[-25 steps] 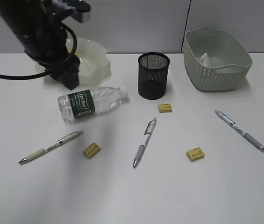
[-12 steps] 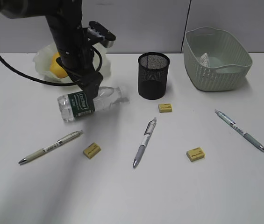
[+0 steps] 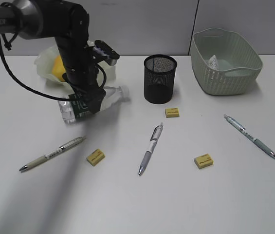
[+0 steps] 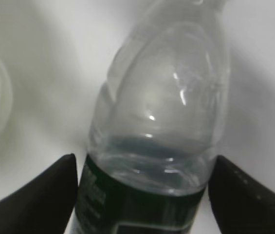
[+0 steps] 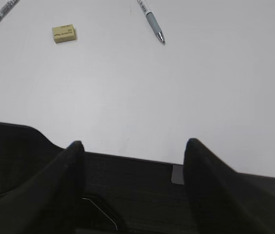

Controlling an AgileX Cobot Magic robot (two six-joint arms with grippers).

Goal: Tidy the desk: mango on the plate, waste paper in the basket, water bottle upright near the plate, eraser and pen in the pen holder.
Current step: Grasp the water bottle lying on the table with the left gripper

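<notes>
The left gripper (image 3: 89,103) is down over the water bottle (image 3: 91,103) now, jaws spread wide, one finger on each side of the dark green label in the left wrist view, with a sliver of white desk (image 3: 137,204) showing between each finger and the plastic, so nothing is clamped. The bottle lies on its side in the rear left part of the desk, cap end toward the pen holder (image 3: 159,79), just in front of the plate (image 3: 44,63), where the mango (image 3: 58,68) sits. A second ago that arm was up over the plate; half a second ago it had swung to the bottle's neck; here it sits lower, across the label. The bottle has shifted slightly toward the back of the desk. Tight quarters back there: plate just behind, pen holder near on the right. The whole front strip along the near edge is open. Three pens and three erasers are scattered mid-desk, unchanged from before. The basket (image 3: 226,61) sits at the rear right corner with the waste paper (image 3: 214,62) inside. The right gripper (image 5: 132,151) hangs past the desk's edge, fingers parted and empty, an eraser (image 5: 64,33) and a pen (image 5: 150,18) well beyond it.
</notes>
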